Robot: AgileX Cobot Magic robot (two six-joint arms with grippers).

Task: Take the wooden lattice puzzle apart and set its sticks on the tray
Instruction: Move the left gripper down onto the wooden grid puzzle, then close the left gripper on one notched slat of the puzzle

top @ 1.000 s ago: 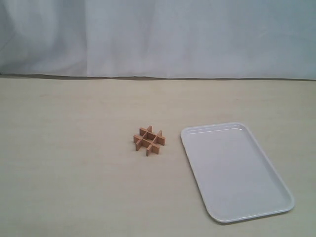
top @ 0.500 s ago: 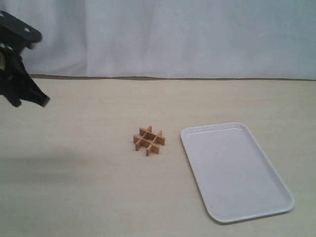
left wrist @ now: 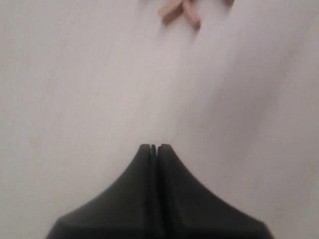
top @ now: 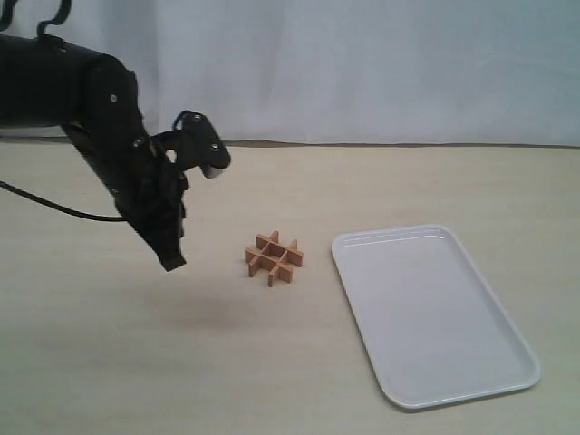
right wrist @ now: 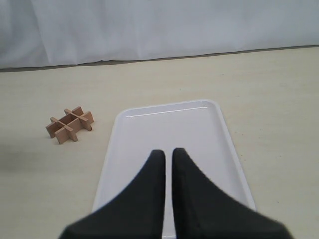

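Observation:
The wooden lattice puzzle (top: 273, 257) lies assembled on the table, a small reddish-brown hash-shaped grid just left of the white tray (top: 430, 313). My left gripper (top: 170, 263) hangs tilted above the table a short way left of the puzzle, apart from it. Its fingers are shut with nothing between them. In the left wrist view the left gripper (left wrist: 155, 146) is closed and the puzzle (left wrist: 179, 10) shows blurred at the frame's edge. My right gripper (right wrist: 168, 151) hovers over the tray (right wrist: 164, 108), jaws nearly touching and empty; the puzzle (right wrist: 70, 124) lies off to its side.
A pale wooden table (top: 290, 181) carries everything, with a white curtain (top: 362, 63) behind its far edge. The left arm's black body (top: 82, 100) and a cable (top: 54, 210) reach in from the left. The tray holds nothing.
The left arm has swung in from the far left and come down toward the puzzle. The puzzle and tray have not moved.

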